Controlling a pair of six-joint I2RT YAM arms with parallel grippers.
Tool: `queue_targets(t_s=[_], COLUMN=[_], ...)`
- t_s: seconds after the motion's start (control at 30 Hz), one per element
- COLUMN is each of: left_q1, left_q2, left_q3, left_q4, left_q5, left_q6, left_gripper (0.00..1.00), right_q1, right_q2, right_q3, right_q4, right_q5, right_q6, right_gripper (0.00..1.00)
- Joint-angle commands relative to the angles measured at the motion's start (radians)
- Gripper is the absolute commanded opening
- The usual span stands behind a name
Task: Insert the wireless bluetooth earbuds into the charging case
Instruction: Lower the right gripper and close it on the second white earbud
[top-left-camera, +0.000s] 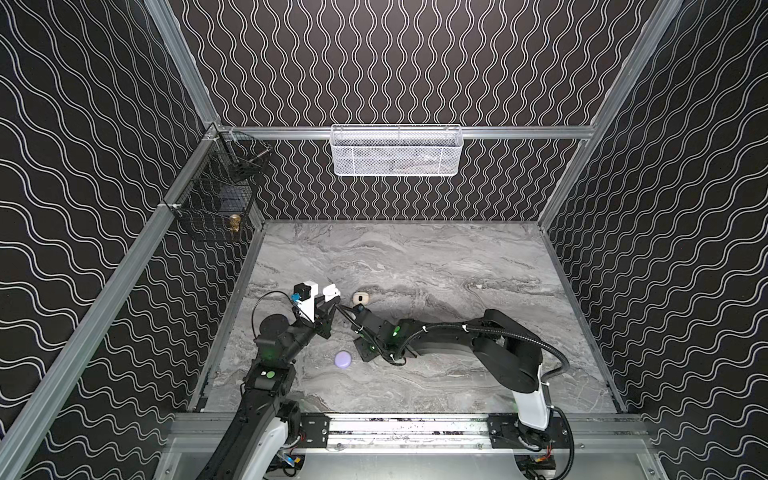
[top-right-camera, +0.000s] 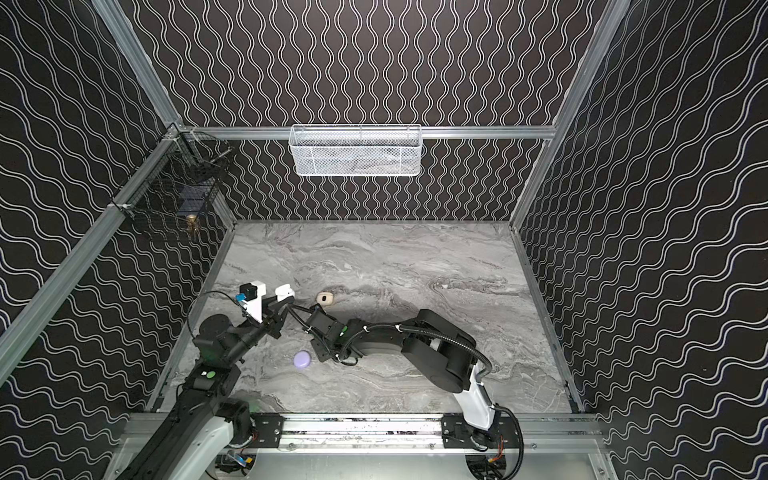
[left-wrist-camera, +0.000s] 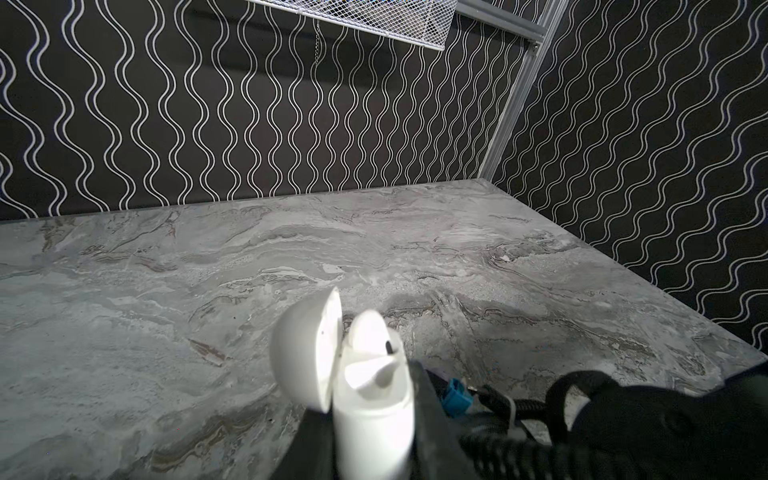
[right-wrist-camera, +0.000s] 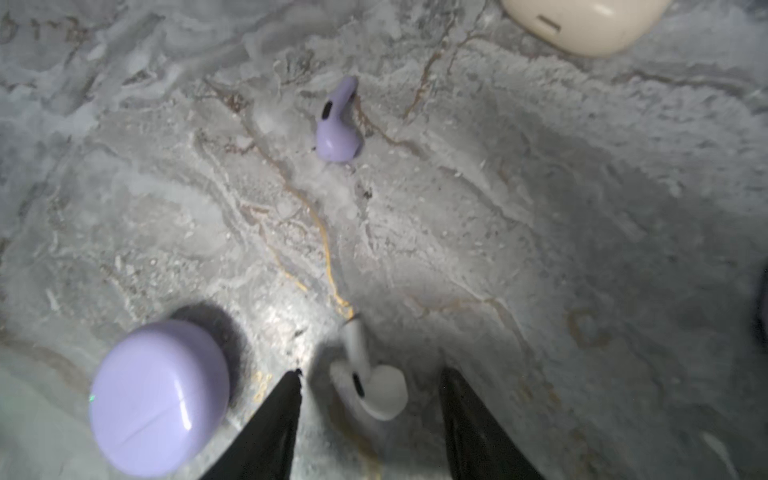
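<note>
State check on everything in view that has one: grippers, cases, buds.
left gripper: shut on white case
white case: lid open, seated earbud in one slot
right gripper: open, jaws either side of white earbud
white earbud: loose on table, not gripped
lavender case: closed, on table
lavender earbud: loose on table
cream case: on table, lid state unclear

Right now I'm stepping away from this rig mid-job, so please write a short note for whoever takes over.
Left gripper: shut on the white case, held lid open, with the seated earbud in it.
Right gripper: open, jaws either side of the loose white earbud on the table, not yet gripped.
Also on the table: lavender earbud, closed lavender case, cream case.
Done: one white bud in.
Left: the loose white bud, then the lavender one.
</note>
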Motion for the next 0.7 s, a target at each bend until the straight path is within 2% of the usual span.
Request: queue_targets(t_s=[0.0,0.3,0.67], left_q1=[0.001,0.001,0.000], left_q2=[-0.007,-0.034,-0.048], left_q3=[-0.001,-0.002,-0.005], left_q4=[0.011,-0.006,-0.012], left_q5=[-0.020,-0.029,-0.045], left_q6=[0.000,0.000,-0.004], left_gripper=[0.00,0.00,0.00], right_q1=[0.009,0.043,0.043], right_q2=[0.006,-0.035,0.028], right_q3=[0.000,-0.013,0.079], right_q4=[-0.081,-0.077,-0.169], right_q5=[0.003,0.030,0.138], right_q6=[0.006,0.039,0.114], right_gripper=[0.54,0.48,0.49])
